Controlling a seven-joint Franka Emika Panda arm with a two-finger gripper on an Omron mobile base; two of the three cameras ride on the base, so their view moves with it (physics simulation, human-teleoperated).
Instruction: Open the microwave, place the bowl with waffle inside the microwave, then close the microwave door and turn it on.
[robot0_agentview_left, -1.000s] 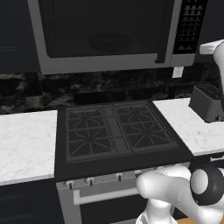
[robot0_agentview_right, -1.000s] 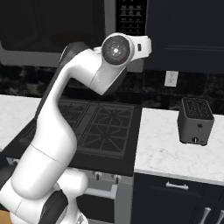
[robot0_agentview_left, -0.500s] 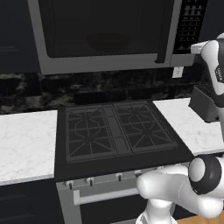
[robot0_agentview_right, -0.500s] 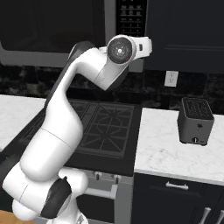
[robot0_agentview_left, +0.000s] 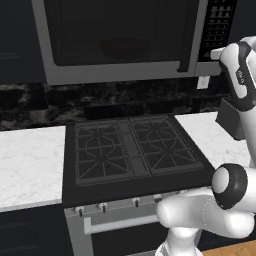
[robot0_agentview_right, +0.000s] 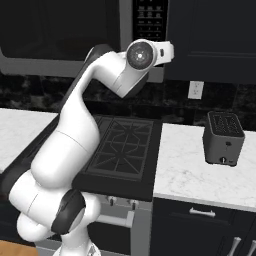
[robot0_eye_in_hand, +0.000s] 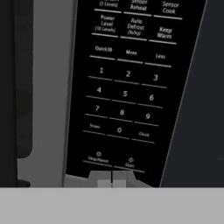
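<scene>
My gripper (robot0_eye_in_hand: 112, 178) was pinched shut (nothing held), tips just under the Start key (robot0_eye_in_hand: 130, 164) on the microwave (robot0_agentview_left: 125, 45) panel, door (robot0_agentview_left: 117, 37) closed.

Microwave (robot0_agentview_left: 120, 42) top beyond the frame edge, contents behind dark glass of microwave door (robot0_agentview_left: 117, 35) indistinct

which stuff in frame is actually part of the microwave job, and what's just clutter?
Part of the job:
- microwave
- microwave door, shut
- button panel, with Start key
- gripper, shut, close below the Start key

Just there:
- toaster
- stove
- counter
- wall outlet
</scene>
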